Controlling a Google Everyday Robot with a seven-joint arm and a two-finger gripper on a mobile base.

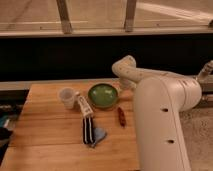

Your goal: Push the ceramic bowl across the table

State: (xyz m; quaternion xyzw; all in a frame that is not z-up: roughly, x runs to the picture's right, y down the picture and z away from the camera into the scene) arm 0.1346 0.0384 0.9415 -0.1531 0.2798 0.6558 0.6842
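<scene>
The green ceramic bowl (103, 95) sits upright on the wooden table (45, 142) near its far edge, right of a small white cup (67, 97). My white arm bends at an elbow above the bowl and comes down to the right of it. The gripper (121, 88) is at the bowl's right rim, low over the table and mostly hidden by the arm.
A white tube and a dark striped object lie to the bowl's front left, with a blue object (99, 135) by the dark one's near end. A small reddish-brown object (121, 116) lies to the bowl's front right. My large white arm body (160, 125) covers the table's right side.
</scene>
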